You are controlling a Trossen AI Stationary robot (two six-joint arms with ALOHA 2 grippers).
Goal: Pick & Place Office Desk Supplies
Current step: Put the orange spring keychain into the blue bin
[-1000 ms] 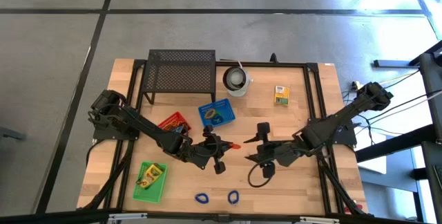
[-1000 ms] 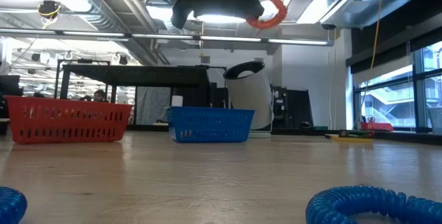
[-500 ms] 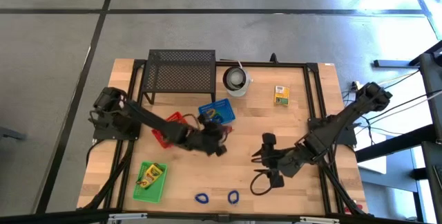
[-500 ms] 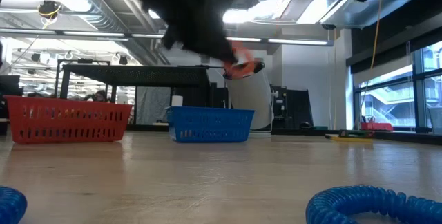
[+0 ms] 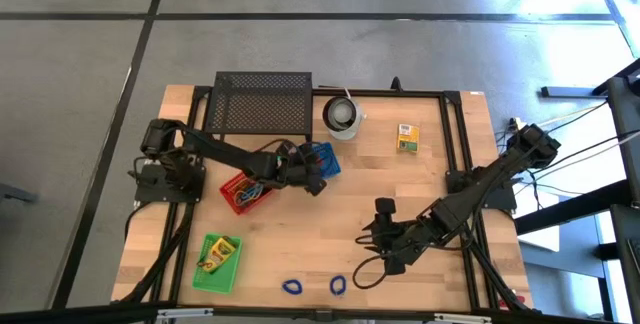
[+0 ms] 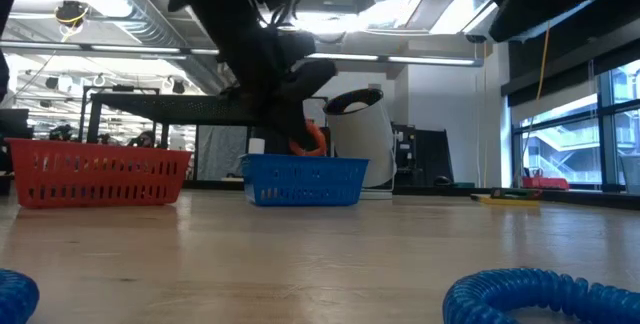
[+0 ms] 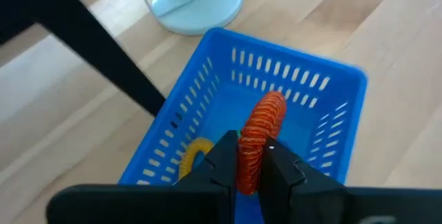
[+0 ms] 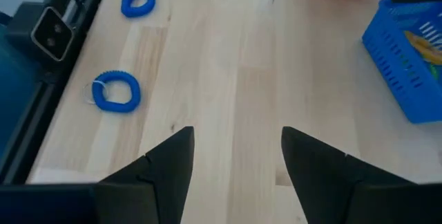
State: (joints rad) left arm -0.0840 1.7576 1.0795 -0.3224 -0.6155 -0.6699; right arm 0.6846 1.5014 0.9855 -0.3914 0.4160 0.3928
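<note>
- Sorted: we count items already in the red basket (image 5: pixel 245 192), blue basket (image 5: pixel 322 161) and green basket (image 5: pixel 218 262).
- In hand: left gripper (image 7: pixel 250 166) pinched shut on an orange loop (image 7: pixel 261 128), now over the blue basket; a second ago it was mid-tabletop.
- Left: two blue loops (image 8: pixel 116 91) on the tabletop (image 5: pixel 400 194); yellow box (image 5: pixel 406 138).
- Right gripper (image 8: pixel 235 155) part open, empty, has drawn toward the loops.

Black mesh stand (image 5: pixel 262 103), white cup (image 5: pixel 342 116), red basket (image 5: pixel 246 192), blue basket (image 5: pixel 318 160), green basket (image 5: pixel 217 263)
</note>
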